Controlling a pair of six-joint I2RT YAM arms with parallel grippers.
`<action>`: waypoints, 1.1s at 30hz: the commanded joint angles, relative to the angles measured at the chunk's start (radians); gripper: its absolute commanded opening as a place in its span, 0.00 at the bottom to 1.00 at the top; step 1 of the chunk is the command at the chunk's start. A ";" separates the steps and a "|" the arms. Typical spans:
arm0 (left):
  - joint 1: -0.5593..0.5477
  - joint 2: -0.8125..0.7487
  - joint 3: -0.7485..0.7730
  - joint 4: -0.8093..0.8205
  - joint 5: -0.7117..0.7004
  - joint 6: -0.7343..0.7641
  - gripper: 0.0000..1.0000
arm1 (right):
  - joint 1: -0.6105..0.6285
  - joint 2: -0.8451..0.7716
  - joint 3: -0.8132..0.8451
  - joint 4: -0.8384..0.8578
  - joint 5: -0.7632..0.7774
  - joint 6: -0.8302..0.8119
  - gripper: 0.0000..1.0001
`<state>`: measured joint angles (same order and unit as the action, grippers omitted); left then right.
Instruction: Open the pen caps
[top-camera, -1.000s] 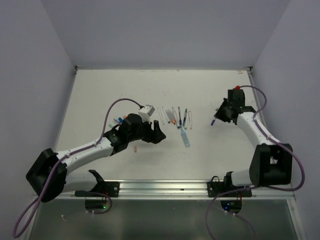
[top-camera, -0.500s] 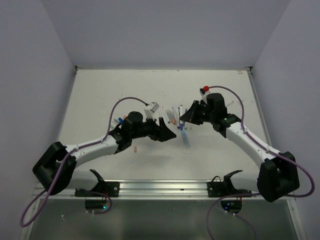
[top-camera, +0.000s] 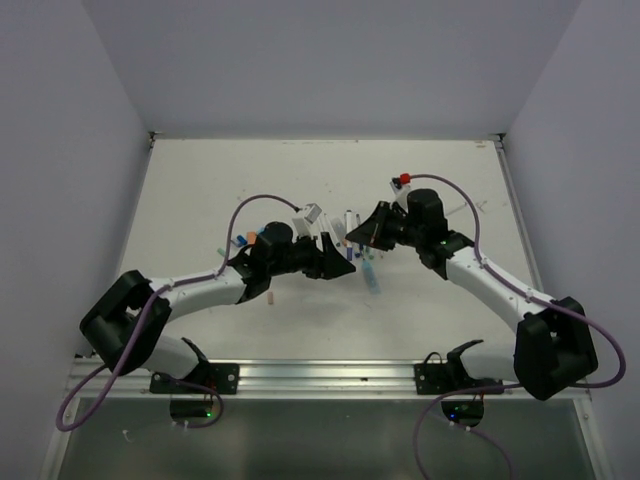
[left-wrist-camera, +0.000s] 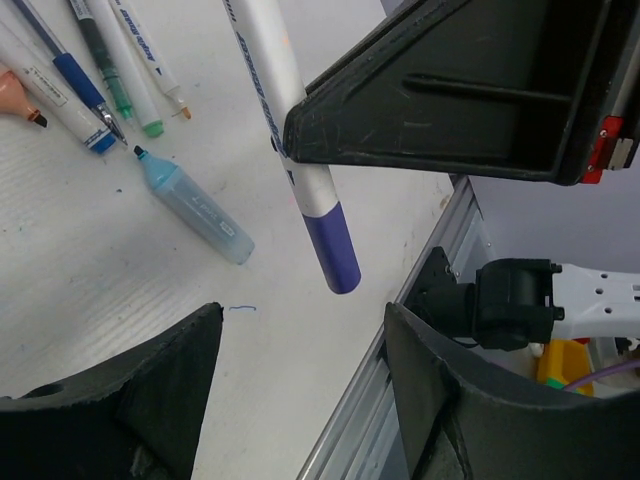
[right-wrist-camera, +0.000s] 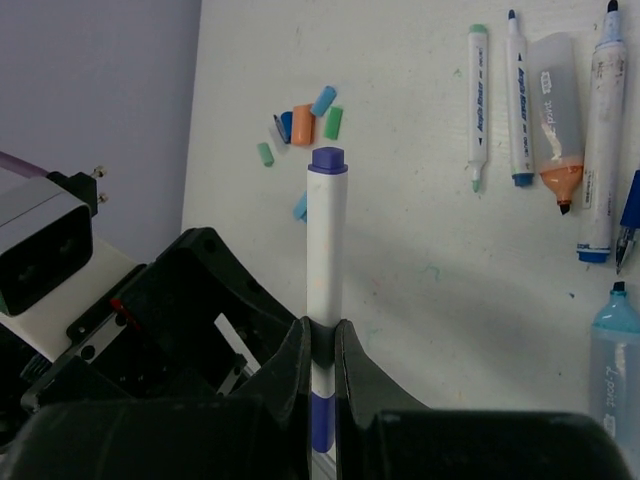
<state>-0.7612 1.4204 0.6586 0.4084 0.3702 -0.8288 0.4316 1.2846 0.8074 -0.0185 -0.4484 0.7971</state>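
Note:
My right gripper (right-wrist-camera: 322, 338) is shut on a white pen (right-wrist-camera: 327, 250) and holds it above the table. The pen's purple cap (right-wrist-camera: 328, 160) points away from the jaws, and its other purple end (left-wrist-camera: 338, 250) hangs in the left wrist view. My left gripper (left-wrist-camera: 300, 390) is open and empty, its fingers (left-wrist-camera: 150, 390) spread just below that purple end, not touching it. In the top view the two grippers, left (top-camera: 340, 260) and right (top-camera: 360, 238), meet at mid-table. Several loose caps (right-wrist-camera: 300, 125) in orange, blue and green lie in a small pile.
A row of uncapped pens (right-wrist-camera: 518, 100) lies on the white table (top-camera: 430, 190), partly hidden under the grippers in the top view. A light blue marker (left-wrist-camera: 195, 205) lies apart, also in the top view (top-camera: 372, 280). A pinkish cap (top-camera: 272, 298) lies near the left arm.
My right arm has swung from the right side to mid-table with the pen in its jaws. My left gripper has moved right and come up under the pen.

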 joint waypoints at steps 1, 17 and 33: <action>0.002 0.015 0.055 0.089 -0.011 -0.023 0.68 | 0.010 0.002 -0.001 0.065 -0.033 0.022 0.00; 0.002 0.071 0.115 0.067 -0.008 -0.029 0.36 | 0.030 0.021 0.007 0.058 -0.016 0.001 0.00; 0.002 0.098 0.141 -0.013 0.001 -0.010 0.00 | 0.033 0.088 0.021 0.086 -0.071 -0.015 0.23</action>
<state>-0.7525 1.5146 0.7483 0.3794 0.3477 -0.8711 0.4553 1.3422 0.8074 0.0387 -0.4633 0.7937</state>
